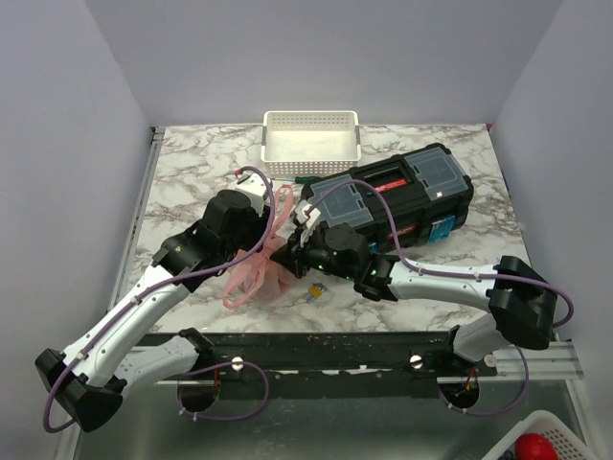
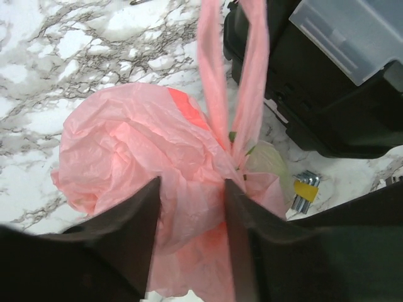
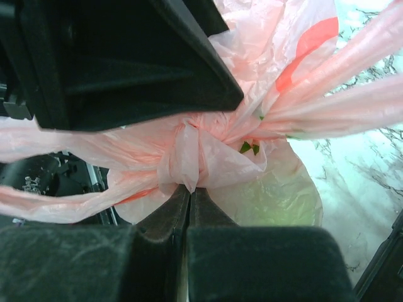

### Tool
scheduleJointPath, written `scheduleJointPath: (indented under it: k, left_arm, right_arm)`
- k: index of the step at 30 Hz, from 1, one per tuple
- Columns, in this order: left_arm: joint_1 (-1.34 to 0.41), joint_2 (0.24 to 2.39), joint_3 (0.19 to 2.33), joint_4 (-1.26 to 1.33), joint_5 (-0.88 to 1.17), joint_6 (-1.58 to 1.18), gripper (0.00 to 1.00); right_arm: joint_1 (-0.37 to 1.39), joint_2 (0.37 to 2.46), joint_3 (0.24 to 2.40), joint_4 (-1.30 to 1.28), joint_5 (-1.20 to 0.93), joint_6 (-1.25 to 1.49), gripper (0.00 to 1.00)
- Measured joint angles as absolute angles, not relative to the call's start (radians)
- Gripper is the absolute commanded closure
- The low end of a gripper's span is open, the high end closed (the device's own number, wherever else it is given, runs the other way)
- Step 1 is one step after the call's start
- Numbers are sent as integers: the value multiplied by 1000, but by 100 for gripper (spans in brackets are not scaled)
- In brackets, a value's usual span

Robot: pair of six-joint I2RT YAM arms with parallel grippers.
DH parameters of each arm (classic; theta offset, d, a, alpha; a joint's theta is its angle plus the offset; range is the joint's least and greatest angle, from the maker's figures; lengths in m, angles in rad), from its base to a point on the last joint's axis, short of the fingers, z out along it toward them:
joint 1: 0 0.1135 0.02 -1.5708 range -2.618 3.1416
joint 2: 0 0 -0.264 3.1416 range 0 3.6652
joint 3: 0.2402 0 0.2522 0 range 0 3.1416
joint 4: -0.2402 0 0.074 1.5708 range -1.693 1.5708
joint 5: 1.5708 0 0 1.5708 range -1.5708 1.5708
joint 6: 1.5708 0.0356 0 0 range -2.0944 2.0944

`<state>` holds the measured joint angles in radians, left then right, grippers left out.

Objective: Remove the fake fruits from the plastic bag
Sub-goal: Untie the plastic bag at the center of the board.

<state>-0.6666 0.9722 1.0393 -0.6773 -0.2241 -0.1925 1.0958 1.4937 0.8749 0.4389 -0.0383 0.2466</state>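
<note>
marble-look table point(image 1: 192, 163), grey walls. the plastic bag point(image 1: 257, 273) lies near the front edge between both grippers, knotted shut, just beside the black toolbox point(image 1: 402, 196). right gripper point(image 3: 189, 189) jaws closed, pinching the film right at the knot. left gripper point(image 2: 192, 185) jaws half apart, straddling the bag's bulk; can't tell if they press it. one of the fake fruits point(image 3: 277, 201) shows pale green through the film. white basket point(image 1: 311, 134) at the back.

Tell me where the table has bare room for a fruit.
The table is bare left of the white basket and right of the toolbox. It is crowded around the plastic bag and the yellow clip.
</note>
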Motion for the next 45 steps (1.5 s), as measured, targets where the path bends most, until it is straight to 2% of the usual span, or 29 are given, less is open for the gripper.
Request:
scheduleJointPath:
  k: [3, 4, 7, 15, 25, 40, 44, 45]
  left_arm:
    - [-667, 952, 1012, -645, -221, -169, 79]
    - [-667, 946, 1005, -636, -218, -164, 90]
    - [-667, 918, 966, -603, -210, -151, 100]
    - [-647, 883, 938, -554, -236, -152, 100]
    - [-521, 876, 938, -542, -266, -223, 100]
    - [-419, 875, 938, -550, -377, -300, 100]
    - [-417, 865, 934, -542, -342, -294, 100]
    - [-415, 860, 932, -538, -318, -288, 100]
  right_arm:
    - [1096, 1494, 878, 434, -36, 246, 99]
    - [1096, 1494, 879, 430, -34, 246, 99]
    - [1096, 1494, 882, 424, -31, 246, 99]
    - [1096, 1494, 882, 409, 19, 257, 99]
    - [1096, 1472, 874, 385, 60, 296, 99]
    - [1096, 1304, 683, 349, 106, 384, 99]
    - [1096, 1300, 685, 334, 108, 391, 92]
    - [1096, 1302, 690, 327, 108, 392, 88]
